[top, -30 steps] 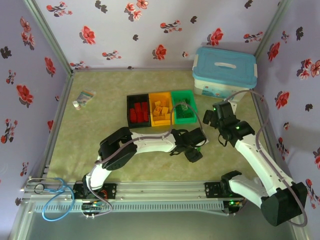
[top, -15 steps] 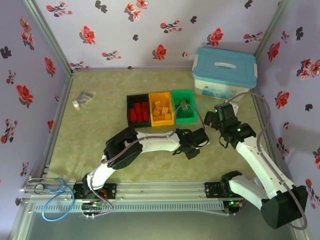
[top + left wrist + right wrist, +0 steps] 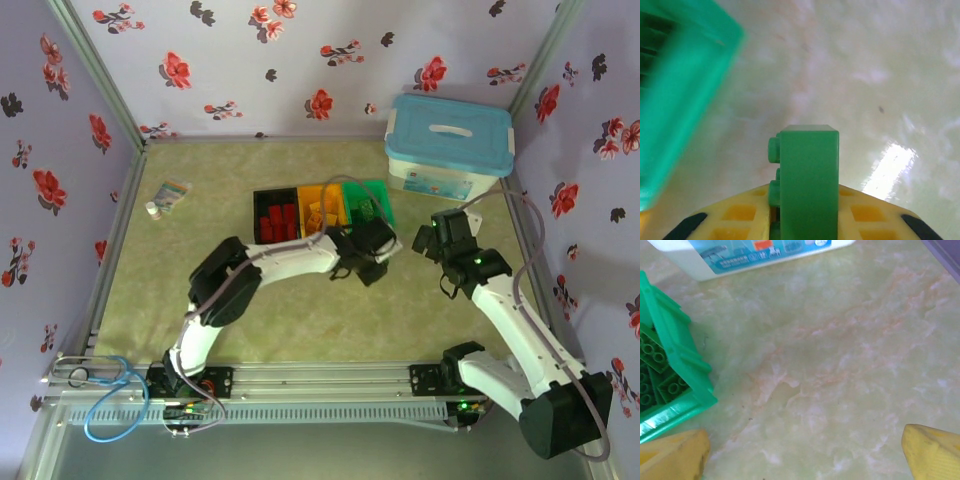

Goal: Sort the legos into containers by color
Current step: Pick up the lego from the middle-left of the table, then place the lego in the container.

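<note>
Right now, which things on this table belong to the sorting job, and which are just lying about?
Job: green brick in left fingers; black bin, orange bin, green bin; sorted bricks.
Lying about: white tub, packet, blue cable.

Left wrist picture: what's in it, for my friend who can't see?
A green brick stands pinched in the left claw, above a pale table. A blurry green bin sits at the left edge.

Green brick (image 3: 807,180), green bin (image 3: 680,360)
</note>
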Robot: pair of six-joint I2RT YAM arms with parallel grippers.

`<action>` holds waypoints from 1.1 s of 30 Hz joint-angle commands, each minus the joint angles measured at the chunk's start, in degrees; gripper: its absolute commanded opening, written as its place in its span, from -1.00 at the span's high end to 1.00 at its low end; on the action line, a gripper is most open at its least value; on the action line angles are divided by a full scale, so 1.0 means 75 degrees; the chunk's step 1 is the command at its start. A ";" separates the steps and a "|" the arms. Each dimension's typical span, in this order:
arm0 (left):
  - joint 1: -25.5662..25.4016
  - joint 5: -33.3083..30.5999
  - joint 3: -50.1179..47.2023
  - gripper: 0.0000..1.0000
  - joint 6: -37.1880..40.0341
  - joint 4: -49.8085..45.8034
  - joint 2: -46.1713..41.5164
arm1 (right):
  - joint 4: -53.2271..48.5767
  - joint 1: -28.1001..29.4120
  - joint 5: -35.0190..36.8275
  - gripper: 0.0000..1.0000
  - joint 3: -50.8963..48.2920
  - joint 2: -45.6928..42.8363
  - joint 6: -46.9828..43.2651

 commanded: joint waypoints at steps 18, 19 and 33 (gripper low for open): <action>0.1664 0.0704 0.3625 0.51 -0.1982 -0.0596 0.1422 | 0.0388 -0.0044 -0.1052 -0.92 -0.1151 -0.0392 0.0488; 0.1664 0.0704 0.3651 0.51 -0.2016 -0.0566 0.1460 | 0.0385 -0.0049 -0.1046 -0.92 -0.1173 -0.0438 0.0472; 0.1609 0.0437 0.2972 -0.55 -0.1711 -0.0368 0.0535 | 0.0470 -0.0050 -0.1239 -0.95 -0.1141 -0.0612 0.0343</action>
